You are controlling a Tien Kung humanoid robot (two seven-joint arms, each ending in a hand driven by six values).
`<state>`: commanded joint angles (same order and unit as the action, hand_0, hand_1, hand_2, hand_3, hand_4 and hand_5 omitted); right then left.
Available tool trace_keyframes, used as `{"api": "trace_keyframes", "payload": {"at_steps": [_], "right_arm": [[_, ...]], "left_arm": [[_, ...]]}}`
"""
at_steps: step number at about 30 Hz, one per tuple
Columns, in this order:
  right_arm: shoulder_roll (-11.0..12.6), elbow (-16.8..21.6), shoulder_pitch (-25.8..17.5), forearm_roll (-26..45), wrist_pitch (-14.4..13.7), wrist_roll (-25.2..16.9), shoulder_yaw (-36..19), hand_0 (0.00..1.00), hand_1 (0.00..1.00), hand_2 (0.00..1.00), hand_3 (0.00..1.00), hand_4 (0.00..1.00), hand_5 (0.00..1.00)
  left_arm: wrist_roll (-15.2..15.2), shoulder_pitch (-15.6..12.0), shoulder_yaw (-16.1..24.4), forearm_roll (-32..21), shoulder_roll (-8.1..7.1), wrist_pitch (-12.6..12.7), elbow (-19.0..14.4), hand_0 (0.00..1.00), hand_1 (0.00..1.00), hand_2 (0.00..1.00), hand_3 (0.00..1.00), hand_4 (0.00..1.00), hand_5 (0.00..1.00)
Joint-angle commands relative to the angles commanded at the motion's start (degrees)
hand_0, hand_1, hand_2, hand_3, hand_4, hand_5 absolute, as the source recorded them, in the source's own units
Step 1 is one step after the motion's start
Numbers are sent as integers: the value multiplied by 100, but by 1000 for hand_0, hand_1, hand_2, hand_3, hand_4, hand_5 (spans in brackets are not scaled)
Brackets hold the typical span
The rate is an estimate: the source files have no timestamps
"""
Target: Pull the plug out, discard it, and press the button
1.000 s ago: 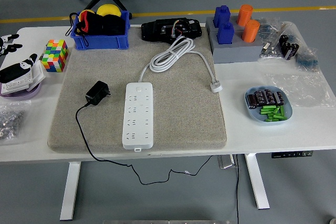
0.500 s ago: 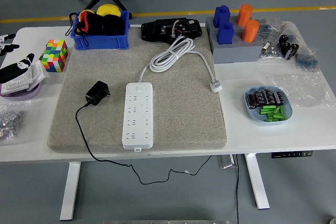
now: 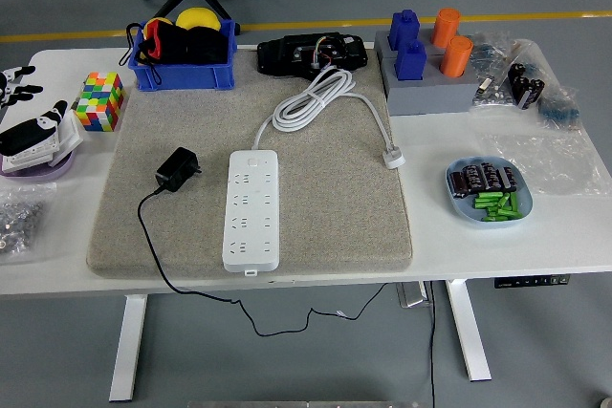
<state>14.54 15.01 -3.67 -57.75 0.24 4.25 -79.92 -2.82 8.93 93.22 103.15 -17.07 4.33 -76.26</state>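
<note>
We are looking down at a white table (image 3: pixel 574 226) with a big grey mat (image 3: pixel 325 207) lying in the middle of it. A long white power strip (image 3: pixel 252 208) is lying on the mat, a bit left of the middle of the frame. No plug is sitting in it. The black plug (image 3: pixel 177 168) is lying on the mat just to the left of the strip, not touching it. Its thin black wire (image 3: pixel 153 255) is running down over the near edge of the table and hanging below it. The strip's own white cord (image 3: pixel 311 97) is curling in loops near the top of the mat, and its white end (image 3: pixel 393 156) is lying at the mat's right side.

At the far left edge of the frame we are seeing only a little bit of our left hand (image 3: pixel 13 84). Its black fingertips are poking in above a purple bowl (image 3: pixel 38 161). They are holding nothing, and they are spread open.

A colourful cube (image 3: pixel 100 100) is sitting at the upper left, next to a blue bin (image 3: pixel 182 72). Blue and orange blocks (image 3: pixel 430 45) are standing at the upper right. A light blue dish (image 3: pixel 489 191) with green and dark bits in it is sitting at the right.
</note>
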Motion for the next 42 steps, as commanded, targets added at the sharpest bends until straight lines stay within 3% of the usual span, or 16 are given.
{"api": "trace_keyframes", "payload": {"at_steps": [18,23,42], "right_arm": [[-7,-53,126,1,1,-4,31,726,680,660,653,749,613],[65,-62,212,70,-4,-11,211,725,680,660,653,749,613],[42,-62,77,7,-14,-26,10,725,679,659,653,748,612]], "left_arm": [[7,41,61,-3,6,-2,-77,776,757,723,867,718,347],[-20,140,-68,8,-80,-27,-33,775,753,723,867,717,347],[-11,41,-128,-22,-20,-41,-91,768,752,721,865,716,343]]}}
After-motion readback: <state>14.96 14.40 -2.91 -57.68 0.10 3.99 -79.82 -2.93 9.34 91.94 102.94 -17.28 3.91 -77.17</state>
